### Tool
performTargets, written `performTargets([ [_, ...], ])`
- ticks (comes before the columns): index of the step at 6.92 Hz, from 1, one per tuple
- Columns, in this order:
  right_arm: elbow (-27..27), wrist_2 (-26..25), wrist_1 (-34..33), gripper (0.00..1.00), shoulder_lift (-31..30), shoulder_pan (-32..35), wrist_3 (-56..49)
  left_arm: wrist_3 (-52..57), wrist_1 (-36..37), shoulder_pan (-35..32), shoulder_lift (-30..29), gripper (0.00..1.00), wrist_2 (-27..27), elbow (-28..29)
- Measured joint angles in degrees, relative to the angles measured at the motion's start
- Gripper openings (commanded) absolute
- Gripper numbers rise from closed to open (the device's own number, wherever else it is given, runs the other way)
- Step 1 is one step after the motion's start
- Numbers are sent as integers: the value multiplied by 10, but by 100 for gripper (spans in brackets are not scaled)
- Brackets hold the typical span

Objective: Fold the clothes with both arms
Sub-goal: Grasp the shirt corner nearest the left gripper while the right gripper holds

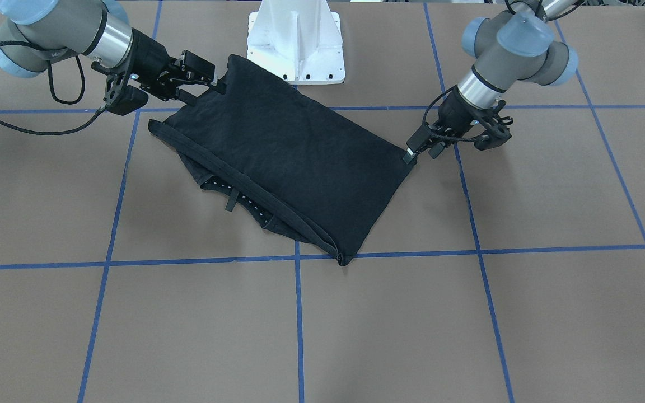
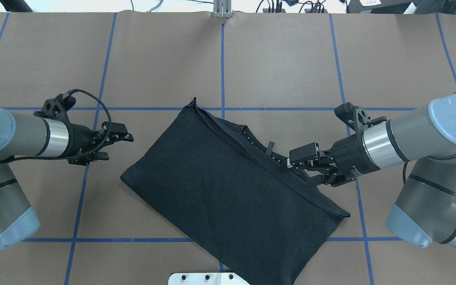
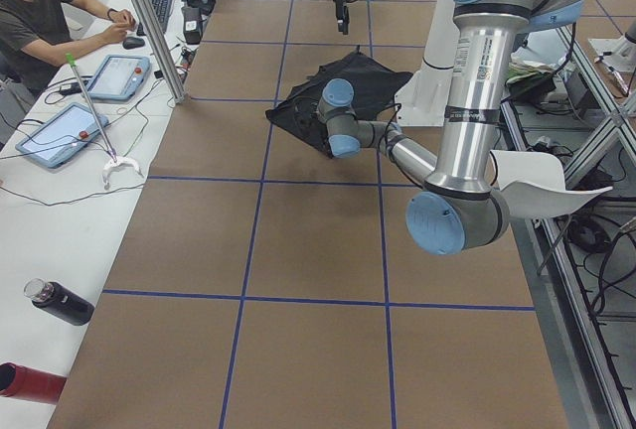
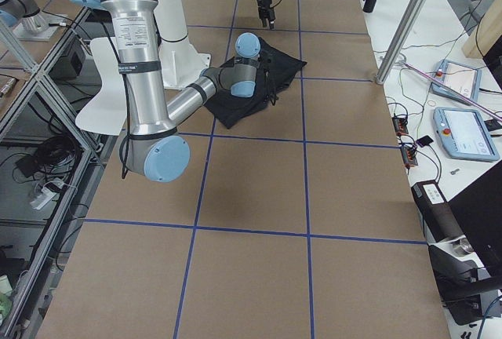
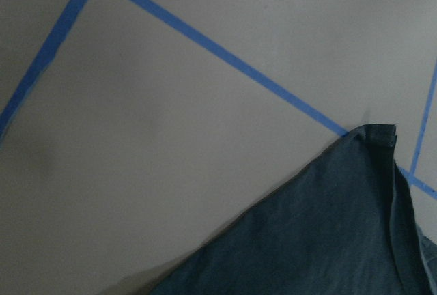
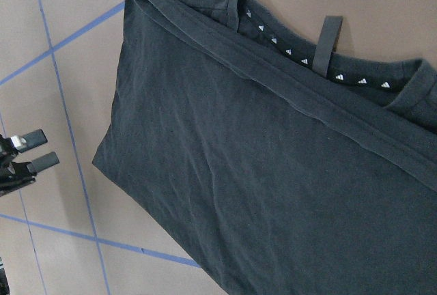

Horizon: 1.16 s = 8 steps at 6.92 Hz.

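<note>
A black T-shirt [image 2: 228, 190] lies folded on the brown table [image 2: 291, 59]. It sits slanted, near the middle, close to the robot's white stand [image 1: 296, 45]. Mostly plain black cloth faces up. Blue lines [image 2: 223, 67] make big squares on the table, and one corner of the shirt lies on one of them.

Along one long side the cloth is folded over in a thick edge. The neck hole [image 6: 321, 69] peeks out from under it. It has a row of tiny white triangles inside, and a little black strip [image 6: 330, 35] sticks out across it.

The left arm [image 2: 22, 138] reaches in low from its side. The left end effector [image 2: 120, 148] is open, with its two fingers [image 6: 31, 139] apart and nothing between them. It is near a corner of the shirt but does not touch it. Its wrist camera sees one shirt corner beside a blue line.

The right arm [image 2: 410, 134] reaches in from the other side. The right end effector [image 2: 299, 173] is open too, with its fingers spread wide. It hangs over the thick folded edge, just beside the neck hole, and it holds nothing.

A person [image 3: 40, 22] sits off to the side, well away from the shirt.
</note>
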Motion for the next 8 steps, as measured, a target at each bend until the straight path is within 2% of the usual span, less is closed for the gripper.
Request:
performTargets([
  [3, -2, -14, 0, 100, 2, 0, 0, -17, 1, 37, 5, 99, 23, 22],
  [4, -2, -15, 0, 100, 3, 0, 0, -17, 2, 42, 5, 94, 24, 28],
  [5, -2, -15, 0, 100, 3, 1, 0, -17, 2, 47, 5, 84, 24, 31],
  [6, -2, -15, 0, 100, 3, 1, 1, -17, 3, 53, 5, 65, 25, 33],
  [7, -1, -14, 0, 100, 3, 1, 1, -17, 3, 56, 5, 39, 24, 35],
  [8, -1, -14, 0, 100, 3, 2, 1, -17, 3, 57, 5, 6, 24, 35],
])
